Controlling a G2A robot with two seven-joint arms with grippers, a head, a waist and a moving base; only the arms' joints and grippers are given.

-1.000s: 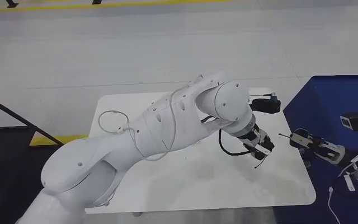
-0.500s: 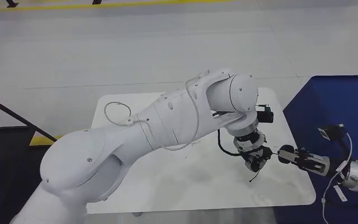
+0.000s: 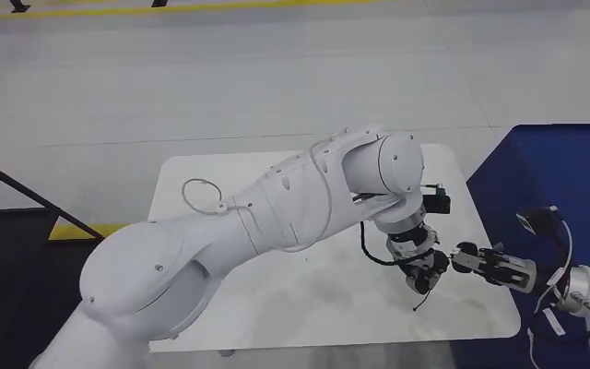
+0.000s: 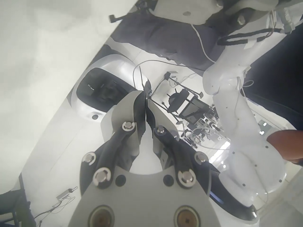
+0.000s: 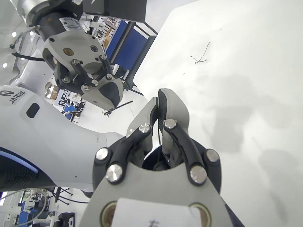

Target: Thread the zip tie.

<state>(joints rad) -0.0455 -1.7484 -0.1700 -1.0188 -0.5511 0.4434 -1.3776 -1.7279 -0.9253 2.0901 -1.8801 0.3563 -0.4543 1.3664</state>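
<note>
White table (image 3: 323, 304), near right part. Left gripper (image 3: 429, 275) is pressed shut on the zip tie (image 4: 141, 79), tail hanging. Right gripper (image 3: 461, 257) sits just beside it, jaws pinching a dark strand (image 5: 161, 138), perhaps the tie's other end. Risks: tip missing the head through slight misalignment; thin tie slipping. Tie's head is too small to make out.

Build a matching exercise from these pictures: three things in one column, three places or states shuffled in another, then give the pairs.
Things
1. grey-fingered left gripper
2. thin black plastic zip tie
3. tall blue panel

Places or states
A. stands beside the white rounded-corner table
B. shut, held above the table
C. pinched between fingers, one end sticking out

Pairs: 1-B, 2-C, 3-A
</note>
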